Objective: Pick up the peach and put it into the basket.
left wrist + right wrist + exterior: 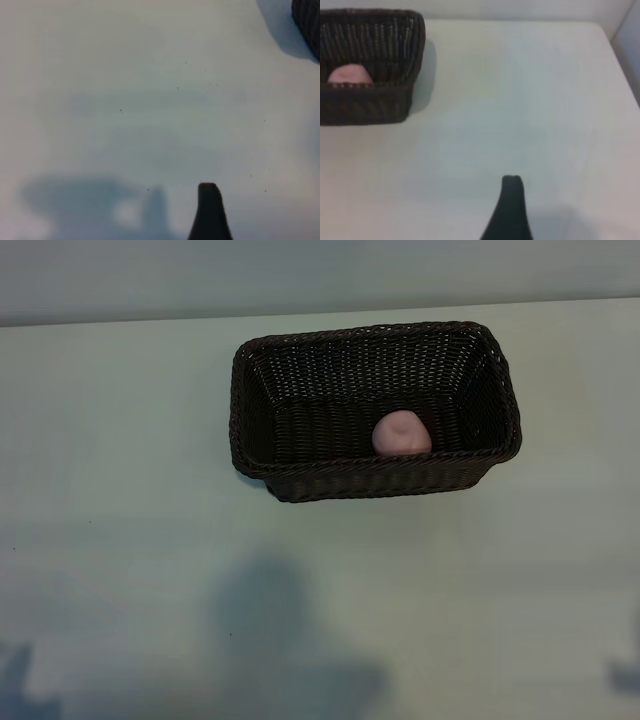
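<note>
Little of the robot's body is visible. Each wrist view shows a single finger of that arm's own gripper — the left finger (210, 212) and the right finger (509, 210). Both are matt black, smooth and narrow, widening from a blunt rounded tip — without visible screws, cables or markings.

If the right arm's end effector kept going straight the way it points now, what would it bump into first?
Probably nothing soon: ahead of the right end effector lies bare table. The basket, peach inside, sits off to one side, though depth is unclear.
</note>
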`<act>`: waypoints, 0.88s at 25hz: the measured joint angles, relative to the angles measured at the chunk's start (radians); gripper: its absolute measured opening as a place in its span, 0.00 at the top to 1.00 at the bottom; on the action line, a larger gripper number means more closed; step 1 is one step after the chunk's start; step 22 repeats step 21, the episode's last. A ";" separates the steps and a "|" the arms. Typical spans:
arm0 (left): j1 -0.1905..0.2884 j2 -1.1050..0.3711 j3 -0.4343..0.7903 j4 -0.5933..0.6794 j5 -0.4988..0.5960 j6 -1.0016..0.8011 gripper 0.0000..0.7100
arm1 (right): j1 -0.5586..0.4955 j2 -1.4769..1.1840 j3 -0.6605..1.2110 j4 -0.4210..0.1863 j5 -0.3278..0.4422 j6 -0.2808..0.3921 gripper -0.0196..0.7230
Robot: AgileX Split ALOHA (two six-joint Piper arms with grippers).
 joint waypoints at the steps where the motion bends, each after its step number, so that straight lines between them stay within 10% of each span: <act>1: 0.000 0.000 0.000 0.000 0.000 0.000 0.25 | 0.000 0.000 0.010 0.001 -0.005 0.000 0.17; 22: 0.000 0.000 0.000 0.000 0.000 0.000 0.25 | 0.000 0.000 0.092 0.002 -0.015 -0.001 0.17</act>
